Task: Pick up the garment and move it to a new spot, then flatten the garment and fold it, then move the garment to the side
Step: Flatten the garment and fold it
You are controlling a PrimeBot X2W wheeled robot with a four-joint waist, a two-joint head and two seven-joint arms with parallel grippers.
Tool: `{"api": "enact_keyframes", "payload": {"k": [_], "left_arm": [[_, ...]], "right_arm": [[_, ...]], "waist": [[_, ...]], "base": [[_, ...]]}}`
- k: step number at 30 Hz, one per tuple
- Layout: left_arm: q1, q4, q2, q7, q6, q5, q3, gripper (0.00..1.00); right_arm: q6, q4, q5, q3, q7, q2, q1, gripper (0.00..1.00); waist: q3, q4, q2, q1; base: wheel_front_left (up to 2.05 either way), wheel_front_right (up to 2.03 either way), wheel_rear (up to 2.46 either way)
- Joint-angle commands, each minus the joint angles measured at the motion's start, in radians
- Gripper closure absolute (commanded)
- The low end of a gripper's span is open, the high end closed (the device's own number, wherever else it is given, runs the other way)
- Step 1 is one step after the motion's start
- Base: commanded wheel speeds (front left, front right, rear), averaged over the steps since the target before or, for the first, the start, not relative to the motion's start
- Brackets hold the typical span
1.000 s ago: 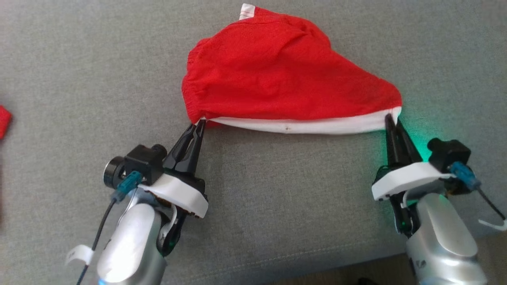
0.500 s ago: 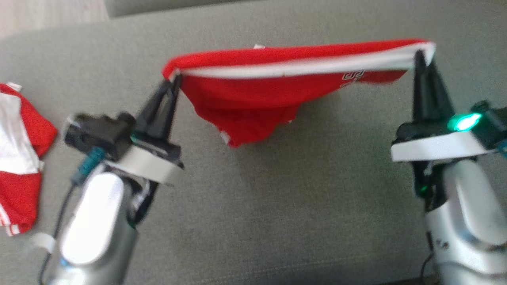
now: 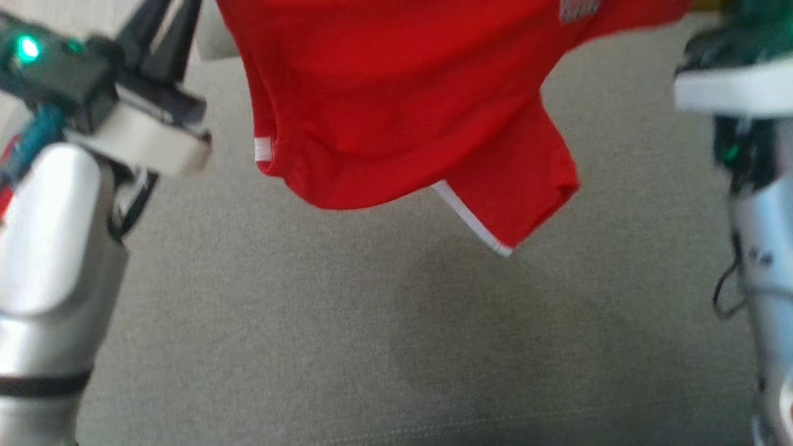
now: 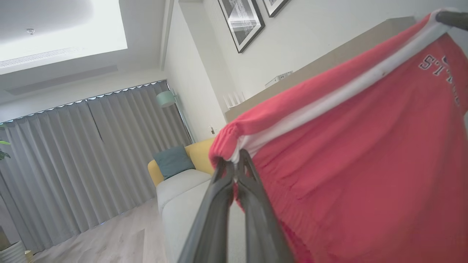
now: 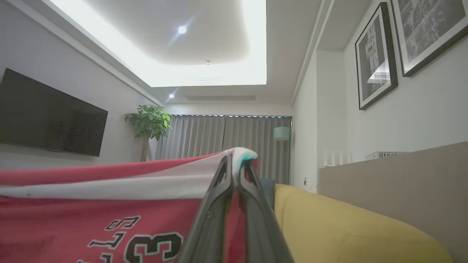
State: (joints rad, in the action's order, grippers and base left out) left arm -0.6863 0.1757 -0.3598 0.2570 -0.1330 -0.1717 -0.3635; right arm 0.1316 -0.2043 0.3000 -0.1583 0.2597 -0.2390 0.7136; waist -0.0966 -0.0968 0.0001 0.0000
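Note:
The garment, a red jersey with white trim, hangs in the air above the grey cushion, stretched between both arms. My left gripper is shut on its white-striped edge at one corner. At the other corner my right gripper is shut on the same edge. Black white-outlined letters and a number show on the garment in the right wrist view. In the head view the left fingers rise to the top edge, and the lower end of the garment droops with a white-edged flap.
A yellow sofa with a teal pillow stands beyond the grey cushion. Framed pictures hang on the wall, a television and a plant are farther off. Grey curtains close the far end.
Both arms have lifted the garment off the cushion and high up; it now hangs free between them. The head view has shifted as well, and the red cloth at the left edge is mostly hidden behind the left arm.

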Motion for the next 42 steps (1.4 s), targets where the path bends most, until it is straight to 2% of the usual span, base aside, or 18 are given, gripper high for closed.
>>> {"api": "enact_keyframes", "payload": {"k": [1,5,10,14,18,21,24,29,36,42], "left_arm": [[-0.102,0.017,-0.054,0.004,0.002,-0.014,0.032,1.00],[-0.218,0.108,-0.054,-0.003,0.002,-0.022,0.007,1.00],[-0.385,0.248,-0.028,-0.001,0.005,-0.016,-0.013,1.00],[-0.503,0.325,-0.008,0.002,0.012,-0.010,0.000,1.00],[-0.641,0.367,0.013,0.004,0.047,0.020,0.022,1.00],[-0.670,0.382,0.027,0.004,0.069,0.028,0.040,1.00],[-0.557,0.415,0.065,0.005,0.073,0.007,0.057,1.00],[-0.327,0.414,0.125,0.005,0.072,-0.026,0.079,1.00],[0.021,0.386,0.211,0.005,0.070,-0.050,0.141,1.00],[0.249,0.365,0.269,0.005,0.071,-0.049,0.206,1.00]], "right_arm": [[-0.001,-0.012,0.008,-0.018,0.002,-0.020,0.098,1.00],[-0.001,-0.113,-0.013,-0.053,0.002,-0.032,0.238,1.00],[-0.001,-0.231,-0.053,-0.067,0.002,-0.013,0.423,1.00],[-0.001,-0.277,-0.104,-0.025,0.002,0.000,0.543,1.00],[-0.001,-0.288,-0.191,0.073,0.002,0.016,0.663,1.00],[-0.001,-0.288,-0.227,0.103,0.002,0.032,0.686,1.00],[-0.001,-0.300,-0.190,0.083,0.002,0.061,0.559,1.00],[-0.001,-0.244,-0.101,0.029,0.002,0.056,0.325,1.00],[-0.001,-0.178,-0.004,-0.013,0.002,0.059,-0.039,1.00],[-0.001,-0.135,0.043,-0.022,0.002,0.072,-0.288,1.00]], "waist": [[-0.044,0.012,-0.0001,0.0000],[-0.132,0.023,-0.0001,0.0000],[-0.252,0.033,-0.0001,0.0000],[-0.314,0.030,-0.0001,0.0000],[-0.376,0.029,-0.0001,0.0000],[-0.407,0.027,-0.0001,0.0000],[-0.416,0.018,-0.0001,0.0000],[-0.398,0.015,-0.0001,0.0000],[-0.301,0.001,-0.0001,0.0000],[-0.196,-0.010,-0.0001,0.0000]], "base": [[0.00,0.00,0.00],[0.00,0.00,0.00],[0.00,0.00,0.00],[0.00,0.00,0.00],[0.00,0.00,0.00],[0.00,0.00,0.00],[0.00,0.00,0.00],[0.00,0.00,0.00],[0.00,0.00,0.00],[0.00,0.00,0.00]]}}
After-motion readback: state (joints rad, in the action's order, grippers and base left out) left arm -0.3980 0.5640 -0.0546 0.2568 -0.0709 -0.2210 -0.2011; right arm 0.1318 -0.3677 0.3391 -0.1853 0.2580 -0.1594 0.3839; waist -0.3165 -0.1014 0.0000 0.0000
